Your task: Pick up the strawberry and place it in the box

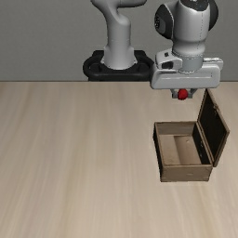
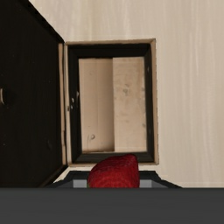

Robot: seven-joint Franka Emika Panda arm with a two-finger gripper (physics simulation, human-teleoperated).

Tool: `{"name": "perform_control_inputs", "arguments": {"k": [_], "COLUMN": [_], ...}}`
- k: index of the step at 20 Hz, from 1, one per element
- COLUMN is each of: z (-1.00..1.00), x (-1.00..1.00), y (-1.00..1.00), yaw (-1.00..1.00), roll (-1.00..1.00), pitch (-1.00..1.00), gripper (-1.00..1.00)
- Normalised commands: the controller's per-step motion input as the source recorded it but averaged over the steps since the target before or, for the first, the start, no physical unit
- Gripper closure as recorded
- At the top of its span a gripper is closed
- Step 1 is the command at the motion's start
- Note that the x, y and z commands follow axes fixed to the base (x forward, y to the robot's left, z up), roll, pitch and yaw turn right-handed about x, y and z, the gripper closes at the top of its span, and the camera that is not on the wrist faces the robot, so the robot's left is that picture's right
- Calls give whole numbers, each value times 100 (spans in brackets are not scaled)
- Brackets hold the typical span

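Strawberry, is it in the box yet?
Not yet. Done: the strawberry is picked up, held in the gripper off the table. In hand: it hangs by the open box. Left: lowering it in and letting go; the box has nothing inside.

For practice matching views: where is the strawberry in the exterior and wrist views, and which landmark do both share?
Exterior view: the strawberry is in the gripper, higher in the picture than the box.
Wrist view: the strawberry is at the gripper, overlapping the box's rim.
Shared landmark: the box's open lid.
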Motion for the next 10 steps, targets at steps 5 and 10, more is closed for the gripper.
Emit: {"name": "perform_control_inputs", "arguments": {"k": [5,10], "z": [0,0], "x": [60,80], "y": [40,0], "yaw": [0,0], "roll": [0,0], "pitch": [0,0], "gripper": [100,-100]}}
